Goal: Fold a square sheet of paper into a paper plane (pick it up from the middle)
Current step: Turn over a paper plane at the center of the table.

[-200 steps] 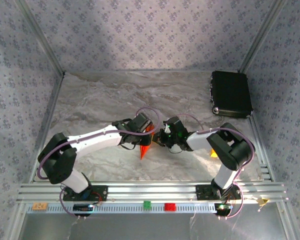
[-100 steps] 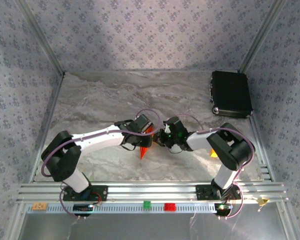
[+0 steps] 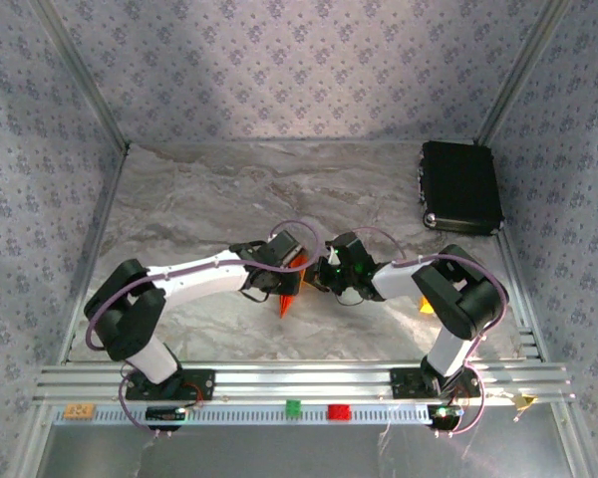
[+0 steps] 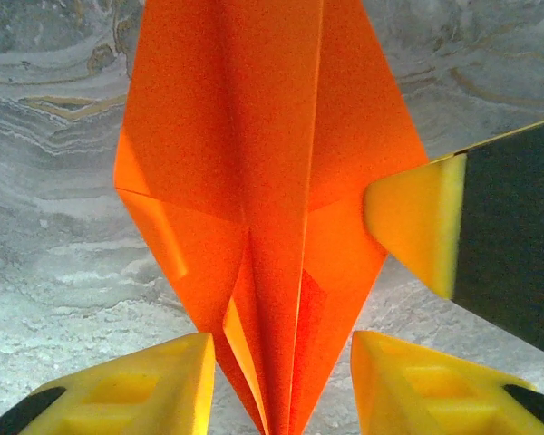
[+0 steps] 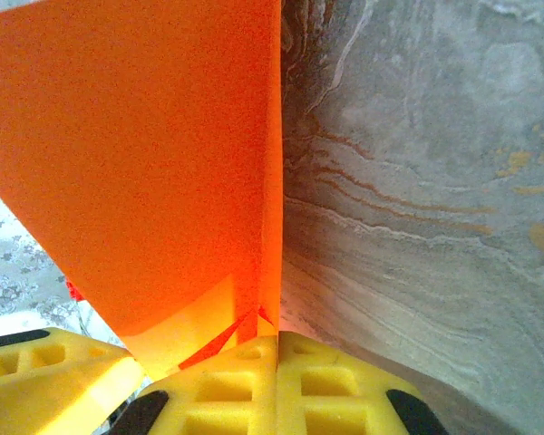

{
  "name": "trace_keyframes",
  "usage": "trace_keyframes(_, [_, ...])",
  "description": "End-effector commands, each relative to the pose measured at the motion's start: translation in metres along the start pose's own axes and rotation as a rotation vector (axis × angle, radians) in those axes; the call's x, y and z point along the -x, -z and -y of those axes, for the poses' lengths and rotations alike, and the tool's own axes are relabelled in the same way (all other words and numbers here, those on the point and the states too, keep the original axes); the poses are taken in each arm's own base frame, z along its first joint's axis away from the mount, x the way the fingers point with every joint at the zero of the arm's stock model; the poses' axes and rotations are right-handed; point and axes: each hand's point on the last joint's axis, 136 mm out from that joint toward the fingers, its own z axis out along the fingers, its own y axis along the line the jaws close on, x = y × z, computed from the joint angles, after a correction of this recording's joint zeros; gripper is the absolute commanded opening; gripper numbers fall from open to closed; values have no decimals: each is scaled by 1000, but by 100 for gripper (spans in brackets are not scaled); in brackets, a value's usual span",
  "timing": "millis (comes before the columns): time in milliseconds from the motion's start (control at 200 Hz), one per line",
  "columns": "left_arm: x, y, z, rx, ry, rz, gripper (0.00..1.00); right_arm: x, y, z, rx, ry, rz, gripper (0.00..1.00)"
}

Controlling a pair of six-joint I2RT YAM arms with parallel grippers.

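Two claws meet over the middle of the grey, marble-veined surface (image 3: 179, 199), and between them is the paper plane (image 4: 254, 136), its pointed end turned toward my bases. My right claw (image 5: 276, 358) has its pads pressed together on the paper's side edge, pinching it. My left claw (image 4: 284, 390) is spread, with one pad on either side of the narrow nose and no clear grip on it. I judge the task to be well advanced. The sheet no longer reads as a square: it already has a centre crease, diagonal flaps laid inward and a tapering dart outline. What seems to be left is folding down or sharpening the wings and setting the finished plane down. The paper is thin, matte and bright orange. Its creases are crisp, it looks darker where layers overlap, and it glows where a single layer catches the light. The claw pads are soft-looking yellow blocks with moulded recesses, mounted on black fingers. A hard black box (image 3: 461, 186) lies well apart at the far right corner.
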Motion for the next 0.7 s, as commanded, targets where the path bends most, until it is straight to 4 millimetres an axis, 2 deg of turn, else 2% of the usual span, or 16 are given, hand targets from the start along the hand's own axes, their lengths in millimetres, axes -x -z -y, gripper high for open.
trace_keyframes(0, [-10,-7,-2,6,-6,-36,41,2,2,-7,12,7,4,4])
trace_keyframes(430, [-11,-12,2,-4,-19,-54,20,2,2,-7,10,3,5,4])
trace_keyframes(695, [-13,-15,3,-5,-21,-66,23,2,2,-6,8,1,2,4])
